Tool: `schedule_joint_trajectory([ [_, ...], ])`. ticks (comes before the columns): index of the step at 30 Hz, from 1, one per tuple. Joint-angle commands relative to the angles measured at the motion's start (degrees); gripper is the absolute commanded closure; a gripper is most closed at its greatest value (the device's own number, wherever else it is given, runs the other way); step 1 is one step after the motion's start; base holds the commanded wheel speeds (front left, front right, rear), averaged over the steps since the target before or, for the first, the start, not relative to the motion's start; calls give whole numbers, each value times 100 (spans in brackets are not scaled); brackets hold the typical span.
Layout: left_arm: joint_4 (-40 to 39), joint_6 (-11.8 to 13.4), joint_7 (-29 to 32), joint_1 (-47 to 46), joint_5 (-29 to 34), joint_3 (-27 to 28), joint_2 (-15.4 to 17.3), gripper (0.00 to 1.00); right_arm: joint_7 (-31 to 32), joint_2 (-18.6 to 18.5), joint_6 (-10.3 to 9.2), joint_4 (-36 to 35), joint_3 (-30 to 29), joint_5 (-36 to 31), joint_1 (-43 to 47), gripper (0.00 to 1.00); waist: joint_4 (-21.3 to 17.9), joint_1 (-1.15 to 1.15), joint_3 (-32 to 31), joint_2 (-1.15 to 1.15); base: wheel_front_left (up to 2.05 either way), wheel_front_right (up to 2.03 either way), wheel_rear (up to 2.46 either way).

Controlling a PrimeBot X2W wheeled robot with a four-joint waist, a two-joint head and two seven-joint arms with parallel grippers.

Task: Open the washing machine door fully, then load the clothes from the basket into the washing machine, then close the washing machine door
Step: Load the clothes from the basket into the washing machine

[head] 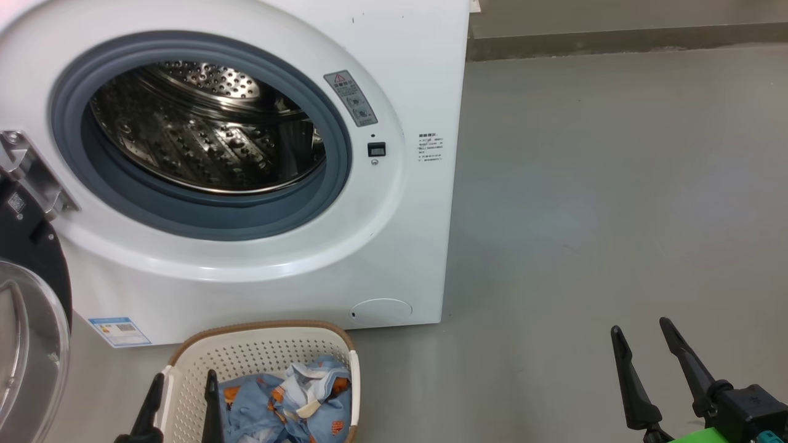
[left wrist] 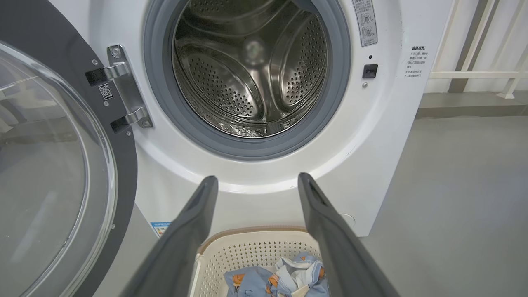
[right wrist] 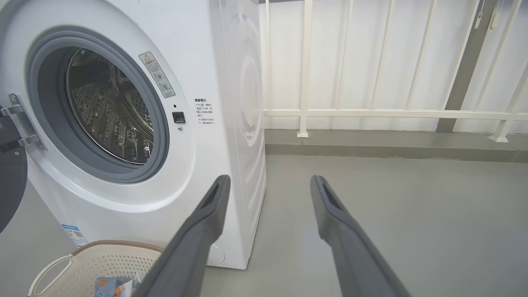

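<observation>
The white washing machine (head: 394,234) stands with its steel drum (head: 209,129) exposed. Its black door (left wrist: 53,173) with the glass bowl window hangs swung wide on the left hinge, also at the head view's left edge as the door (head: 31,320). The cream basket (head: 258,351) sits on the floor before the machine, holding the light blue clothes (head: 289,400) with orange patches. My left gripper (head: 186,376) is open over the basket's left rim, holding nothing. My right gripper (head: 640,329) is open above bare floor, far right of the basket.
Grey floor (head: 603,197) stretches to the right of the machine. A white railing (right wrist: 371,112) on a low kerb runs behind it. The open door takes up the room left of the basket.
</observation>
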Motion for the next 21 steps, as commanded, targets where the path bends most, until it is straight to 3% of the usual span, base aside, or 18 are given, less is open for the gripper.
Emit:
schedule_joint_trajectory([
  [1,-106,47,-63,-244,-20,154,85,0,-14,-51,9,-145,165,42,-137,0,-1,0,2,0,0,0,0],
  [14,75,35,-30,-327,-90,45,86,0,-15,-41,9,-171,194,57,-167,0,4,0,131,0,0,0,0],
  [21,930,-151,-10,-804,-257,-91,35,0,-15,-36,9,-250,257,50,-330,0,-8,0,458,0,0,0,0],
])
